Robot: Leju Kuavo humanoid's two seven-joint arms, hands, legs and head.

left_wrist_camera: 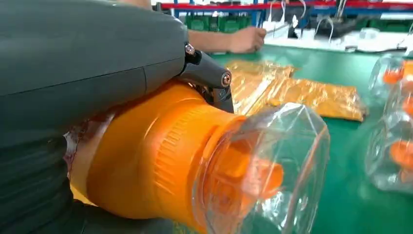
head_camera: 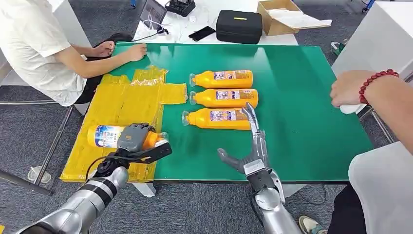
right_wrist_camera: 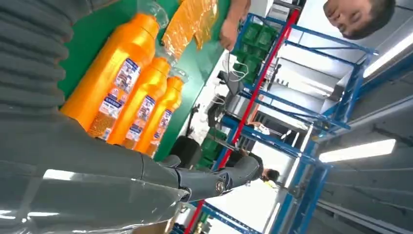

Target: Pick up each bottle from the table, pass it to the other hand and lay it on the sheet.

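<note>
Over the crinkled yellow sheet (head_camera: 122, 105), left hand (head_camera: 134, 136) fingers seemingly clasp a glossy orange bottle (head_camera: 104, 135); right hand (head_camera: 251, 151) fingers splayed

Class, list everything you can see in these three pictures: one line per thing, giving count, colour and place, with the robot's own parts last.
Bottles in a row: three, orange, lying side by side on the green table.
Held bottle: one, orange with a clear cap, over the sheet.
Sheet: one, yellow, crinkled, on the table's left part.
Table: one, green top.
Case: one, black, on the white surface beyond the table.
Box: one, brown cardboard, beside the case.
People: two, one at far left, one at right.
Left hand: grey, grips the held bottle.
Right hand: grey, holds nothing, fingers spread near the closest bottle.
</note>
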